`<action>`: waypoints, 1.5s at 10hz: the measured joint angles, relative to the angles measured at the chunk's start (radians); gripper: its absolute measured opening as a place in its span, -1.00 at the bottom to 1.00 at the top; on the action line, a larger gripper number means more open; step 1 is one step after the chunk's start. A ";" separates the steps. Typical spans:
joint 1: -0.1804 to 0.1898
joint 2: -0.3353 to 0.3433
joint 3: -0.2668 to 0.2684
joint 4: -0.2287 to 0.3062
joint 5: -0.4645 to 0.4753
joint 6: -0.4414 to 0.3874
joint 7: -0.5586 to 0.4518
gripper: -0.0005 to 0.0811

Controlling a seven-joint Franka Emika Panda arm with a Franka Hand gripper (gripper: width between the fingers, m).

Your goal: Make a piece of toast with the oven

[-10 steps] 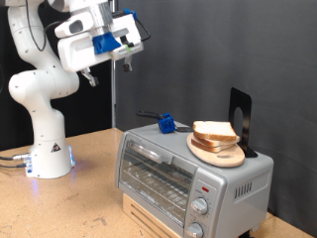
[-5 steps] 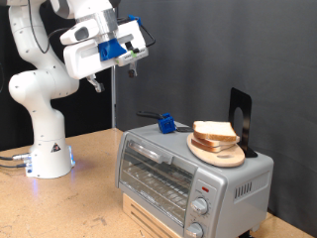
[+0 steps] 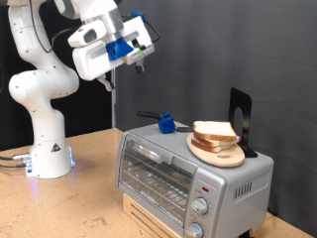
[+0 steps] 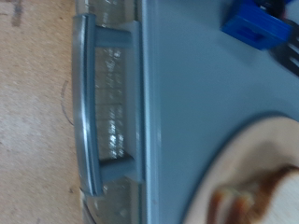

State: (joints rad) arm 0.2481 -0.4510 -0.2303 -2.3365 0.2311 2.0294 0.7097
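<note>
Since a second ago your claw (image 3: 142, 57) has swung toward the exterior view's right, so it now hangs high in the air, well above the oven (image 3: 188, 174) and off to the exterior view's left of the bread. Its fingers are spread, though the wrist view shows none of them. Nothing is visibly held.

Far below the claw, and toward the exterior view's right of it, a small stack of bread slices lies flat on a round wooden plate (image 3: 220, 151) that rests on the oven's top. A small blue object (image 3: 167, 123) stands on that same top, nearer to the spot under the claw than the plate is. The wrist view looks down on the oven's door handle (image 4: 86, 112), the grey top, and a corner of the bread (image 4: 257, 198) on the plate's edge (image 4: 220, 168). The door looks closed.

Expect each slice to be light, soft and easily crushed or torn. It will likely bend if you pinch one corner, so a gentle grip across opposite crust edges looks the soundest hold. The crust is the firmest part, and the pale middle would dent.
</note>
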 joint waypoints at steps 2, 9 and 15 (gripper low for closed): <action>-0.003 0.004 0.042 -0.085 -0.064 0.101 0.037 0.68; -0.014 0.106 0.083 -0.247 -0.135 0.366 0.122 0.68; -0.040 0.192 0.084 -0.255 -0.166 0.456 0.150 0.68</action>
State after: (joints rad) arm 0.2081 -0.2587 -0.1466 -2.5914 0.0649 2.4851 0.8597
